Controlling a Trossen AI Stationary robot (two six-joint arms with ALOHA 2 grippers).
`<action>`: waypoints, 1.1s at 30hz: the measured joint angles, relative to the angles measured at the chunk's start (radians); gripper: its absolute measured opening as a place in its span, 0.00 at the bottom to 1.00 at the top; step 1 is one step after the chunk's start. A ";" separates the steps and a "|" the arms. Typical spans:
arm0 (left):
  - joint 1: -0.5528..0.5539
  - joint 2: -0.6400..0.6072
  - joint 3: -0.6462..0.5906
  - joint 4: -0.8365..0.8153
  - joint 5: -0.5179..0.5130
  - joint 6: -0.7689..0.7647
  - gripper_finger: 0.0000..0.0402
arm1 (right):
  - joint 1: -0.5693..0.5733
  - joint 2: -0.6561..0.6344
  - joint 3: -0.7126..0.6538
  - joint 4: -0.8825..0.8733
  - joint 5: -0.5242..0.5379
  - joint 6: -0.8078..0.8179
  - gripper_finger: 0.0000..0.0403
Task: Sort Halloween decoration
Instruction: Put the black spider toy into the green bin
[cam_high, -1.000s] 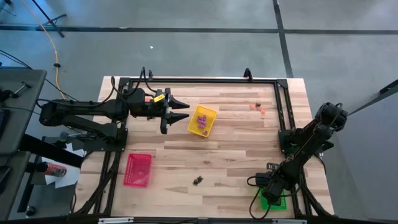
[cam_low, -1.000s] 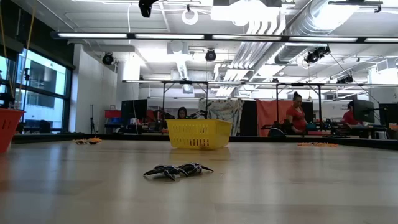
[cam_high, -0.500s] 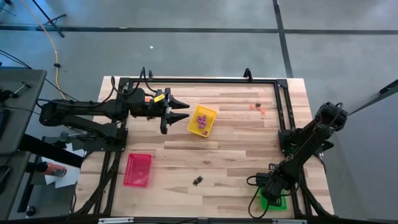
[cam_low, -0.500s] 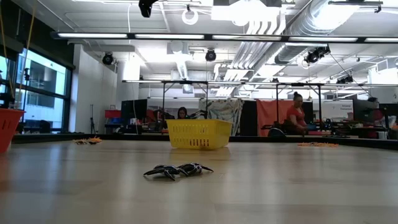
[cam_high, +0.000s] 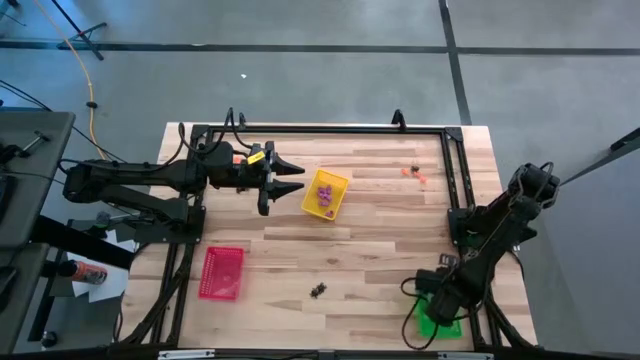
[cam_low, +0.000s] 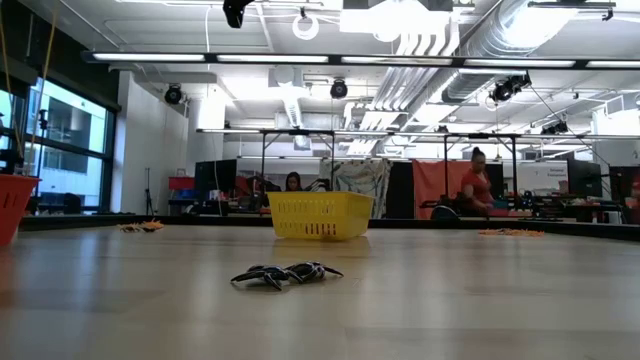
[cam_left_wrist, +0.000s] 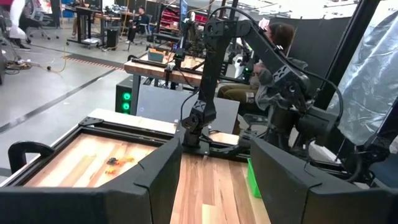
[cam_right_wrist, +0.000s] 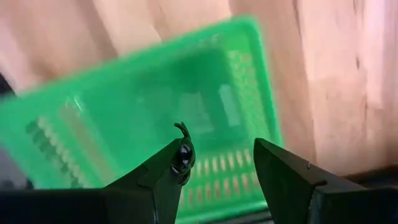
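Across the wooden surface (cam_high: 370, 240) sit three trays: one yellow (cam_high: 325, 193), one red (cam_high: 221, 272), one green (cam_high: 440, 324). The trinkets fall into four groups. Purple ones (cam_high: 326, 198), several but too small to count, lie inside the yellow tray. A small orange cluster (cam_high: 413, 172) lies on the bare surface near the far right corner, and another near the far left corner. A black clump (cam_high: 318, 290) lies near the front edge, between the red and green trays; in the low view it spreads sideways, its long axis running across the picture.

Over the green tray, at the front right corner, hangs the right gripper (cam_right_wrist: 217, 163). Its jaws stand apart, and one tiny black trinket (cam_right_wrist: 183, 154) clings to the tip of one finger rather than being pinched between the two, directly above the tray's floor.

Just beside the yellow tray hovers the left gripper (cam_high: 290, 177), its jaws open and holding nothing, aimed toward the tray.
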 joint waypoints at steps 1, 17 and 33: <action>0.000 0.000 0.000 0.000 0.000 -0.001 0.45 | 0.002 0.000 -0.001 0.051 -0.013 -0.021 0.47; 0.000 0.000 0.000 -0.001 0.000 0.000 0.45 | 0.028 -0.006 -0.007 0.014 0.038 0.167 0.47; 0.000 0.000 0.000 -0.001 0.000 0.000 0.45 | 0.010 -0.008 0.095 -0.072 -0.010 -0.069 0.47</action>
